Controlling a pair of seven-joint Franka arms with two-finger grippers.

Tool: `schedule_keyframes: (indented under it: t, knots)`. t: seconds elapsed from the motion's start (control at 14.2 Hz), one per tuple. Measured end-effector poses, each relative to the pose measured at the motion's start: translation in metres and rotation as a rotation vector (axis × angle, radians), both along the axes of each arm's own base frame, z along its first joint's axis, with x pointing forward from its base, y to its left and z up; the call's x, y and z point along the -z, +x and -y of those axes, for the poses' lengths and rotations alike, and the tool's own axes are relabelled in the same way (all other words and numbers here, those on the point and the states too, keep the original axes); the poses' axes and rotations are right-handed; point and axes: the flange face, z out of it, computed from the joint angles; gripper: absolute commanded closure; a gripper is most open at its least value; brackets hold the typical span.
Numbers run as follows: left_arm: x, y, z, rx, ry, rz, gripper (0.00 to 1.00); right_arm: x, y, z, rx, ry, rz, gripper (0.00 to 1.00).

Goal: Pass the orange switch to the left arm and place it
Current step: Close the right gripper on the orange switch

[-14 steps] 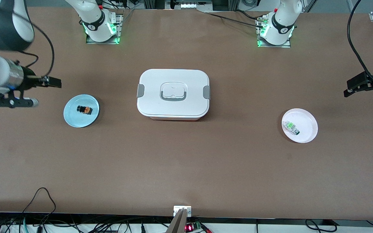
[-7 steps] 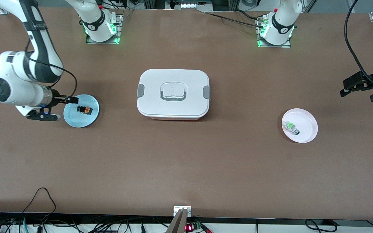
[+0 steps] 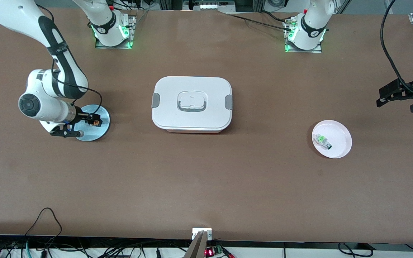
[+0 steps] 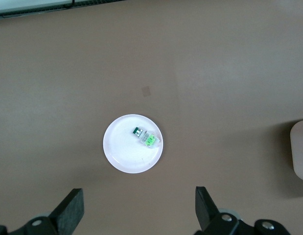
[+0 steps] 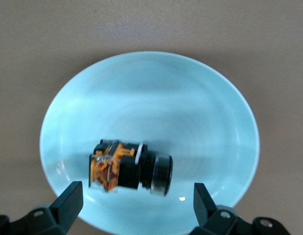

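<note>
The orange switch (image 3: 94,122) lies on its side on a light blue plate (image 3: 100,128) toward the right arm's end of the table. My right gripper (image 3: 88,124) is low over that plate and open. In the right wrist view the switch (image 5: 129,166) lies just ahead of the gap between the fingers, untouched, with the gripper (image 5: 136,208) empty. My left gripper (image 3: 395,104) is open and empty, up over the table's edge at the left arm's end, and shows in its wrist view (image 4: 139,210). The white box (image 3: 192,104) stands mid-table between the plates.
A pale pink plate (image 3: 339,143) holds a green-and-white component (image 3: 322,140) toward the left arm's end; both show in the left wrist view, plate (image 4: 127,156) and component (image 4: 145,138). Cables hang along the table's near edge.
My right arm has swung in and come down from the table's end, bringing its open gripper over the blue plate and the switch. The left gripper has barely moved.
</note>
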Motion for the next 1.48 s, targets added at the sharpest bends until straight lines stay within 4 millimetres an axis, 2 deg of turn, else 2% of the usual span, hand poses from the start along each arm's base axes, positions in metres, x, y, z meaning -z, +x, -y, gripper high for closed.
schedule_keyframes:
  t: [0.14, 0.42, 0.49, 0.7, 0.85, 1.06, 1.2, 1.34, 1.48]
  knots:
    - [0.001, -0.001, 0.003, 0.005, 0.0, -0.008, 0.0, 0.016, -0.001, 0.0, 0.0, 0.003, -0.004, 0.0]
    - [0.001, -0.001, 0.003, 0.006, 0.0, -0.01, 0.0, 0.02, 0.0, -0.001, 0.0, 0.004, 0.004, 0.02]
    - [0.001, -0.001, 0.003, 0.006, 0.0, -0.01, 0.0, 0.02, 0.0, -0.001, 0.0, 0.004, 0.005, 0.11]
    - [0.001, -0.001, 0.003, 0.006, 0.0, -0.011, 0.0, 0.021, 0.001, -0.001, -0.001, 0.004, 0.007, 0.76]
    - [0.001, -0.001, 0.003, 0.006, 0.0, -0.011, 0.0, 0.019, 0.003, -0.002, -0.002, 0.004, 0.013, 0.98]
    - [0.0, -0.002, 0.004, 0.008, 0.0, -0.01, 0.0, 0.014, 0.008, -0.005, -0.026, 0.009, 0.027, 1.0]
    - [0.0, -0.002, 0.004, 0.007, 0.0, -0.01, 0.0, 0.001, 0.016, -0.008, -0.102, 0.024, 0.056, 1.0]
    - [0.0, -0.002, 0.004, 0.007, 0.0, -0.01, 0.0, -0.023, 0.024, -0.02, -0.206, 0.043, 0.101, 1.0]
    - [0.0, -0.002, 0.004, 0.008, 0.0, -0.01, 0.0, -0.055, 0.029, -0.041, -0.281, 0.054, 0.151, 1.0]
